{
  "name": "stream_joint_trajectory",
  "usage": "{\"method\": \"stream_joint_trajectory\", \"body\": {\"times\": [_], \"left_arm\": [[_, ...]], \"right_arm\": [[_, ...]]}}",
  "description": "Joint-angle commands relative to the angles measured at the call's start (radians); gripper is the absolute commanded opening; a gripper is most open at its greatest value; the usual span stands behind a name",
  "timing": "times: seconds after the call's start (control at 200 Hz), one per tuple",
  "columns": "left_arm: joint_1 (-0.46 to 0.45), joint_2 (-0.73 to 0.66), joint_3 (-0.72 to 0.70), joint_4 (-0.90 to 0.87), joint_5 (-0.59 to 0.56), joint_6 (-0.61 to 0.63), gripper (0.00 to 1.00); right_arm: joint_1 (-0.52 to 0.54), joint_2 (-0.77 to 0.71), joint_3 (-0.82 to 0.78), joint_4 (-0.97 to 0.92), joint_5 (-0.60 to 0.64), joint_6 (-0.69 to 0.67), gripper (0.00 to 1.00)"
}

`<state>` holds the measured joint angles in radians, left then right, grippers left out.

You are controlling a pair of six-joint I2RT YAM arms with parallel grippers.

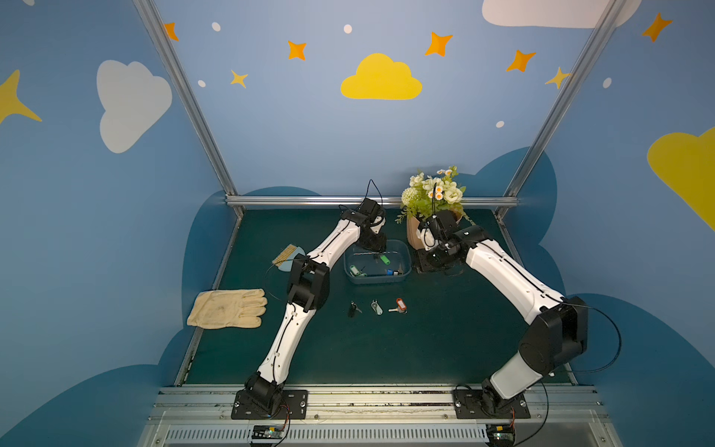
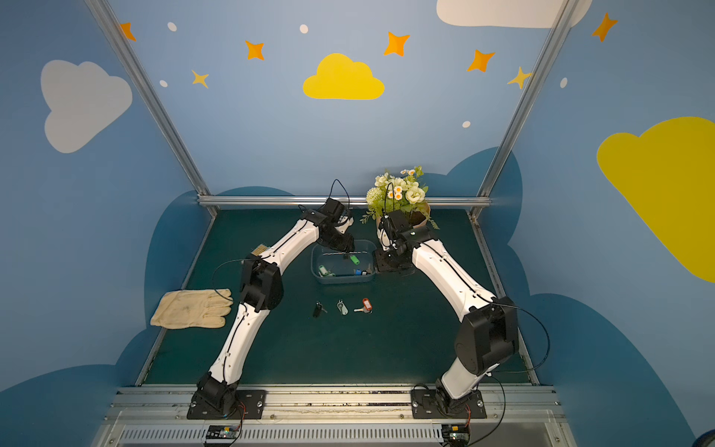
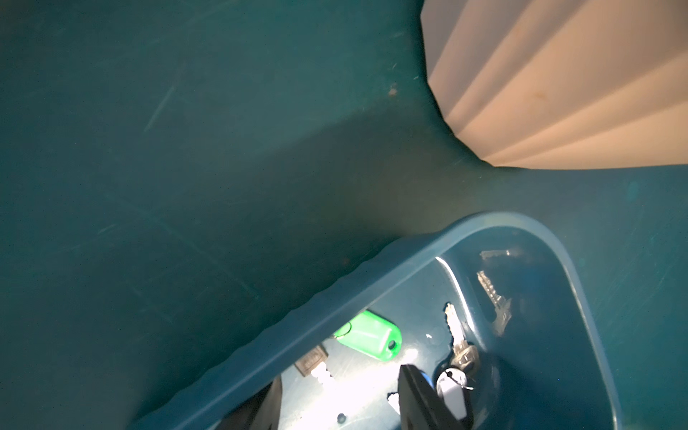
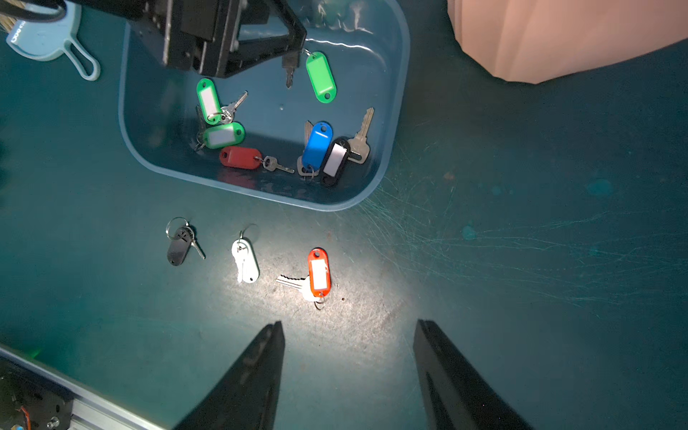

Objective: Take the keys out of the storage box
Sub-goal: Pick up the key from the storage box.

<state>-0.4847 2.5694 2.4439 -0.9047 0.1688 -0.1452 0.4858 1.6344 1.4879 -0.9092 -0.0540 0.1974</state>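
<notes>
The storage box (image 1: 406, 251) (image 2: 340, 280) is a blue-grey tub in mid table. Several keys lie in it, with green (image 4: 208, 98), red (image 4: 240, 157), blue (image 4: 317, 145) and black (image 4: 335, 162) tags. My left gripper (image 3: 340, 376) (image 1: 377, 247) reaches down into the box at its far side. Its jaws stand apart, open. Between them lies the dark-headed key (image 3: 311, 363) of a green tag (image 3: 372, 338). Three keys lie on the table in front of the box, tagged black (image 4: 178, 247), white (image 4: 245, 260) and red (image 4: 318, 273). My right gripper (image 4: 348, 327) (image 1: 435, 259) hangs open and empty beside the box's right end.
A peach ribbed flowerpot (image 1: 416, 236) (image 3: 558, 82) with flowers stands just behind the box's right end, close to my right wrist. A cream glove (image 1: 228, 309) lies at the left table edge. A light blue brush (image 4: 52, 41) lies left of the box, behind the left arm.
</notes>
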Motion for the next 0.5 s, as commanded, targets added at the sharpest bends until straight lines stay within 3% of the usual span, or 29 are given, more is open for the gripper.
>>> {"method": "stream_joint_trajectory", "body": {"times": [0.0,0.496], "left_arm": [[-0.009,0.027,0.008,0.013,0.013,0.016,0.56],[-0.046,-0.006,-0.143,0.100,-0.146,0.047,0.52]], "right_arm": [[-0.002,0.002,0.019,-0.033,-0.012,-0.014,0.62],[-0.001,0.010,0.008,-0.031,-0.027,-0.020,0.62]]}}
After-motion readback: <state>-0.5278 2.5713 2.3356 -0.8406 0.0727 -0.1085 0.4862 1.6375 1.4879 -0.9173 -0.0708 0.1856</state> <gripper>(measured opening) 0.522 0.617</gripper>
